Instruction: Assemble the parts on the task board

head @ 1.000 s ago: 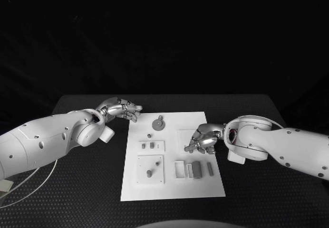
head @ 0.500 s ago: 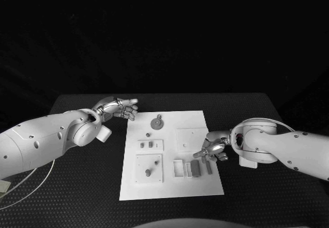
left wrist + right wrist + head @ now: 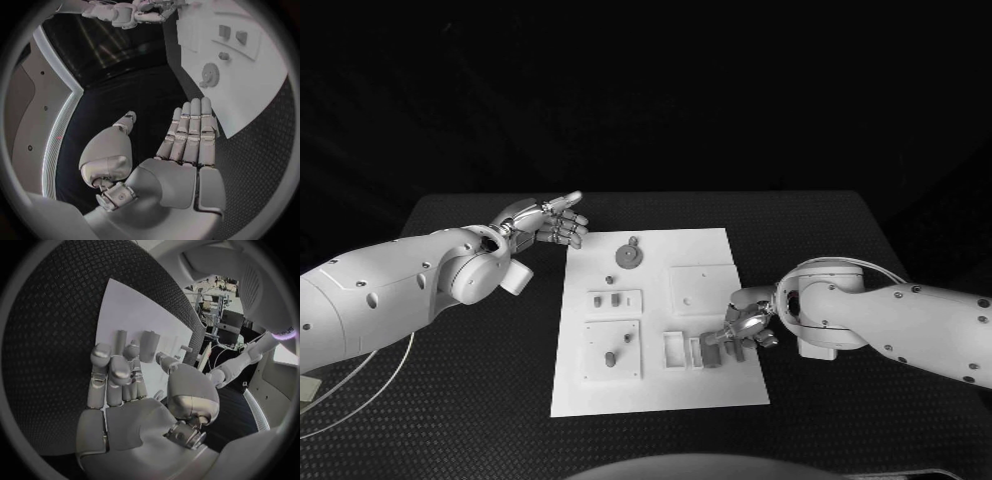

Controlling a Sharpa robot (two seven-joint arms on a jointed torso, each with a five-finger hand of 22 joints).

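Observation:
The white task board (image 3: 661, 390) lies mid-table. On it are a grey gear (image 3: 630, 256), two small plates with pegs (image 3: 607, 299) (image 3: 613, 352), a square plate (image 3: 704, 288), white slots (image 3: 678, 350) and grey bars (image 3: 711, 353). My right hand (image 3: 744, 328) hovers low over the board's near right part, its fingers partly curled above the bars; the right wrist view shows the fingertips (image 3: 100, 352) by two bars (image 3: 149, 344) with nothing gripped. My left hand (image 3: 548, 220) is held flat and holds nothing just off the board's far left corner, near the gear (image 3: 209, 75).
The black table (image 3: 473, 400) extends well beyond the board on both sides. My white forearms reach in from either side; the left one (image 3: 401, 290) lies along the table's left part.
My right hand has moved from the square plate towards the near edge, now over the grey bars. My left hand has stayed by the board's far left corner.

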